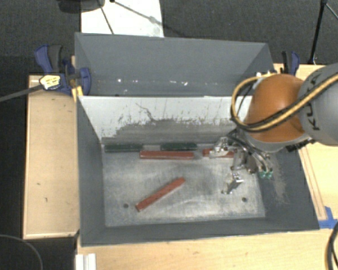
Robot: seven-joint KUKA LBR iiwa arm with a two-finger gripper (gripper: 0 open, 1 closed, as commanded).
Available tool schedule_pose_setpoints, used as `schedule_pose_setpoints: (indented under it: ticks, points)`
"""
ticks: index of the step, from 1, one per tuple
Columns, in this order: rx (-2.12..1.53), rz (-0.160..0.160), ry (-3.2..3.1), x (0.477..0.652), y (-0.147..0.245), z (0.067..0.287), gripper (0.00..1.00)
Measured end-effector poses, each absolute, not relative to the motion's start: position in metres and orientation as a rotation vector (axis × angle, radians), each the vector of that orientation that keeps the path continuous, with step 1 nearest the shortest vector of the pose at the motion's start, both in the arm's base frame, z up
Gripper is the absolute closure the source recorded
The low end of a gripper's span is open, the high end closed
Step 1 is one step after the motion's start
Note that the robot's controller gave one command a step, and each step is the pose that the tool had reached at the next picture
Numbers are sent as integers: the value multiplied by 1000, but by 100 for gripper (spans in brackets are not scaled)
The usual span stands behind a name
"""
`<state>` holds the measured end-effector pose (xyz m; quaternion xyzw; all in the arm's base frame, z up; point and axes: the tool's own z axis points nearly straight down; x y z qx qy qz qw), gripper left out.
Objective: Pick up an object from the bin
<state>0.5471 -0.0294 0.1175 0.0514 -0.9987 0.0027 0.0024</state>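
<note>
The arm comes into the bin from the right and bends down over the right part of the floor. Its wrist carries a round orange cover, smooth and a little shiny, and yellow-black cables loop around this cover. On the grey link behind the cover there are dark letters. They look like "KU", and the rest is cut off.

The gripper hangs under the wrist, a small cluster of bright metal parts, and points down to the bare floor. If it is open or closed I cannot tell, and I see nothing held in it.

Left of the gripper and well apart from it, a brown stick lies flat and diagonal on the scratched metal. It is long, thin and has straight edges. Behind the gripper, along the foot of the back wall, lies a row of similar bars. A short red piece is nearest. Further left there are a red stick, a green stick and a second green stick. Just right of the gripper is a small green bit, too small to identify.
</note>
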Motion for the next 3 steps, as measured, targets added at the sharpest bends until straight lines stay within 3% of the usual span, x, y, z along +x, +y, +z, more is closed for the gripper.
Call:
schedule_pose_setpoints:
  ticks: [1, 2, 3]
  points:
    - [99, -2, -3146, 559, 24, 94, 0]
    - [-20, 0, -3154, 562, 42, 87, 0]
    - [217, 2, -3137, 551, 57, 81, 0]
